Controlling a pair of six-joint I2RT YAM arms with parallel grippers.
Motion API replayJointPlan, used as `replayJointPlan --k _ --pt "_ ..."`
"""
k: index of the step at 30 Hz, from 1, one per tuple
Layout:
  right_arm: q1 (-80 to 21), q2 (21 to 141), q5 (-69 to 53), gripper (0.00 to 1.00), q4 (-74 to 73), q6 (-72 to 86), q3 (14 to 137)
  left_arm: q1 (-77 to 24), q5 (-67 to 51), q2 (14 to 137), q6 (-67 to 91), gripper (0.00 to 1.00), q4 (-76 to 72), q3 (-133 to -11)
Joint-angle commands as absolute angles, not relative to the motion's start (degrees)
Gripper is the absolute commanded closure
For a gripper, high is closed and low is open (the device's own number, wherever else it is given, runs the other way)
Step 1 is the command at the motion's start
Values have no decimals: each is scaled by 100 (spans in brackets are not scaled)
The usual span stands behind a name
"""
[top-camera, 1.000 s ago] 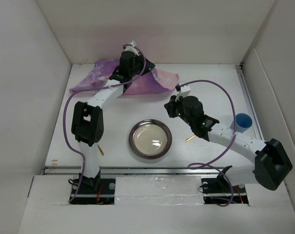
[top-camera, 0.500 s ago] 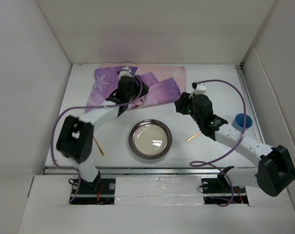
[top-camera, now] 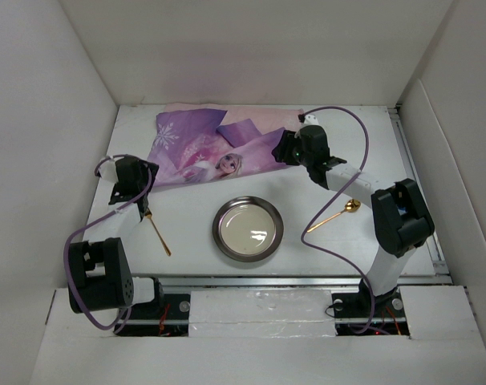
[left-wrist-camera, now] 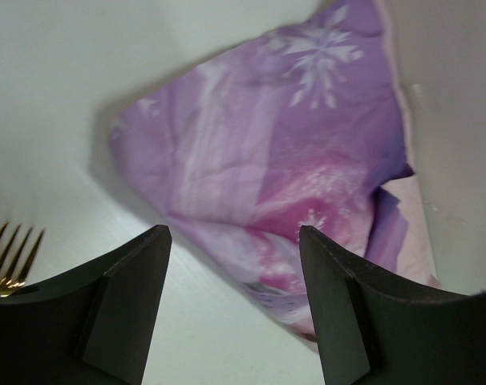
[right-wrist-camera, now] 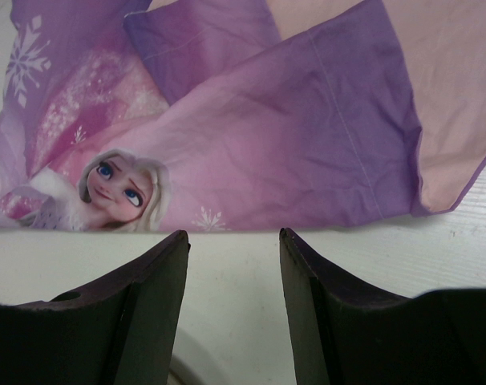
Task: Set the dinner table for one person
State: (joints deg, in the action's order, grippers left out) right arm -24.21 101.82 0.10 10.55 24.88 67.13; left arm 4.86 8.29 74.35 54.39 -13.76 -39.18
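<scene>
Apparently mat-laying was in hand: the Elsa cloth mat (top-camera: 219, 148) lay rumpled at upper centre of the dinner table (top-camera: 191, 212), mid-frame; left gripper (left-wrist-camera: 232, 234) and right gripper (right-wrist-camera: 231, 234) were held spread, empty; smoothing was judged next.

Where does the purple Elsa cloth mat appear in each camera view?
Top external: the cloth mat lies upper middle, beyond the plate.
Left wrist: the cloth mat fills the middle and upper right.
Right wrist: the cloth mat spans the top half.
Shared landmark: its large white snowflake, in all three.

Flat white matte dinner table (top-camera: 195, 241), level.
</scene>
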Motion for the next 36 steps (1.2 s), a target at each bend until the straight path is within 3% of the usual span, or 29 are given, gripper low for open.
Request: replayJointPlan --k 1,5,21,25,29,30,36 --pt "-2408 9923 -334 45 1767 2505 6530 598 439 7523 6134 38 -1440 -3639" --pt "-2286 10089 -281 44 1364 2435 6889 650 317 7768 6644 38 -1749 -3393" --pt "-1494 12874 -571 38 -773 1899 10675 914 501 8930 6934 33 -2144 -3569" --pt "-1494 13297 -782 30 -720 1855 11152 914 501 9035 6961 33 -2259 -3638" --pt "-1442 13658 -931 30 -896 1933 11575 914 466 9237 6979 40 -2267 -3797" --pt "-1441 13719 -993 30 -914 1977 11662 914 492 9255 6952 47 -2268 -3849" --pt "-1441 14089 -1397 37 -1020 2074 12120 914 782 9325 6697 67 -2039 -4183"
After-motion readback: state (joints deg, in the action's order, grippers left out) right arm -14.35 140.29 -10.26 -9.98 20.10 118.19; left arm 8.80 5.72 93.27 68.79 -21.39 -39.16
